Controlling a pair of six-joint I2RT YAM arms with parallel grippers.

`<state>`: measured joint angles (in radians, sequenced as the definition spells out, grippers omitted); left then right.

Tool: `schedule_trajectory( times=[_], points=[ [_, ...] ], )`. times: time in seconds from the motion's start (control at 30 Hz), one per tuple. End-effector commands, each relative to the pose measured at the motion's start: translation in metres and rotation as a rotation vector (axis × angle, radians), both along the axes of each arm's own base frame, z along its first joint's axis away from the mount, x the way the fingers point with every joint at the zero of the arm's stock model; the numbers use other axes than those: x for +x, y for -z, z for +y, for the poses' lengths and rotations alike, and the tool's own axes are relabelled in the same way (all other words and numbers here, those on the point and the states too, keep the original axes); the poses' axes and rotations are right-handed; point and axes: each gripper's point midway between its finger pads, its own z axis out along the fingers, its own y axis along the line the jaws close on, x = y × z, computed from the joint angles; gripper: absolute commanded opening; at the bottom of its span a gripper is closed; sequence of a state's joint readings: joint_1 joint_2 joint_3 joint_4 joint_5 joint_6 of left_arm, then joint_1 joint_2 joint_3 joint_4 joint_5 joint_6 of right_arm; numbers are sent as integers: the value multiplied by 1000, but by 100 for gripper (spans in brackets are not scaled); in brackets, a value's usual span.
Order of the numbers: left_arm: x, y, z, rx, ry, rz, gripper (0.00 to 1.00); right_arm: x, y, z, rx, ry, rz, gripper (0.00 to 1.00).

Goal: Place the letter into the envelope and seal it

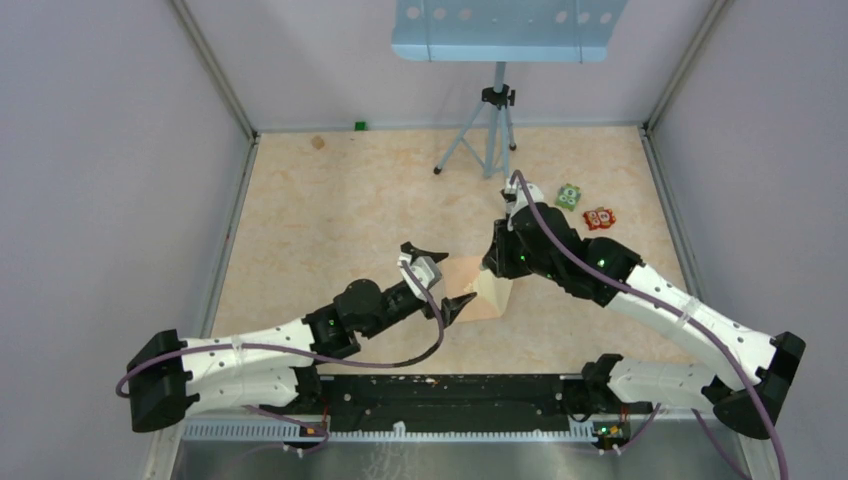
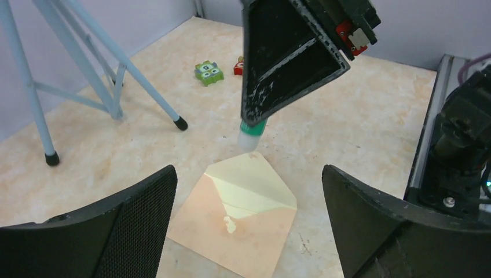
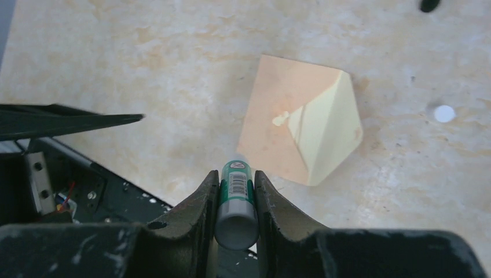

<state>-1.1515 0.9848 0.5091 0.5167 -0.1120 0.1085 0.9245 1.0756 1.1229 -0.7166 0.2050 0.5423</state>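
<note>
- While the envelope (image 2: 231, 231) lies flat on the tabletop (image 2: 359, 116), its triangular flap (image 2: 249, 185) stands folded open and shows a paler yellow inner face.
- A tiny pale spot (image 2: 230, 223) sits at the centre of the pinkish-tan body, just under the flap's fold.
- The left gripper (image 1: 440, 275) hovers beside the envelope on its near-left side; its fingers (image 2: 127, 226) are spread wide apart with nothing between them.
- The right gripper (image 3: 236, 174) hangs over the envelope from the far-right side, its fingers (image 3: 197, 214) clamped on a green-and-white glue stick (image 3: 236, 200).
- In the left wrist view the stick points down, its pale end just above the tip of the open flap; whether it touches the paper cannot be told.
- From above, the right gripper hides part of the envelope, which lies between the two grippers near the middle of the tabletop.
- A small white round thing (image 3: 444, 113) lies on the tabletop, apart from the envelope.
- A green block (image 2: 209, 72) and a red block (image 1: 599, 218) lie close together towards the far right, well apart from the envelope.
- A pale blue tripod (image 2: 87, 69) stands at the far side.
</note>
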Motion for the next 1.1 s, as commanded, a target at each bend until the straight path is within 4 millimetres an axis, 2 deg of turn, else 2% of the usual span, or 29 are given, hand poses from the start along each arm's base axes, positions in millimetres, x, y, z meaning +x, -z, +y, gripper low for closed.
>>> schedule_trajectory(
  times=[0.0, 0.1, 0.2, 0.27, 0.33, 0.43, 0.5, 0.6, 0.8, 0.87, 1.07],
  points=[
    [11, -1, 17, -154, -106, 184, 99, 25, -6, -17, -2, 90, -67, 0],
    [22, 13, 25, -215, -137, 333, 99, 34, 7, -22, -52, 118, -63, 0],
    [42, 25, 31, -290, -147, 502, 99, 40, 24, -21, -92, 121, -49, 0],
    [53, 31, 32, -332, -135, 598, 93, 44, 35, -17, -112, 117, -36, 0],
    [67, 40, 32, -371, -157, 691, 78, 48, 46, -13, -133, 112, -22, 0],
    [87, 57, 29, -405, -201, 838, 47, 55, 62, -6, -157, 108, -9, 0],
    [99, 83, 27, -407, -245, 942, 26, 58, 72, -1, -171, 99, 4, 0],
    [110, 98, 21, -438, -238, 1020, 12, 64, 87, 5, -189, 90, 22, 0],
    [118, 128, -2, -416, -180, 1129, 0, 70, 117, 13, -225, 77, 73, 0],
    [116, 136, -9, -419, -147, 1171, 0, 71, 125, 14, -235, 74, 87, 0],
    [112, 180, -9, -356, -220, 1298, 0, 73, 140, 17, -238, 74, 118, 0]
  ],
)
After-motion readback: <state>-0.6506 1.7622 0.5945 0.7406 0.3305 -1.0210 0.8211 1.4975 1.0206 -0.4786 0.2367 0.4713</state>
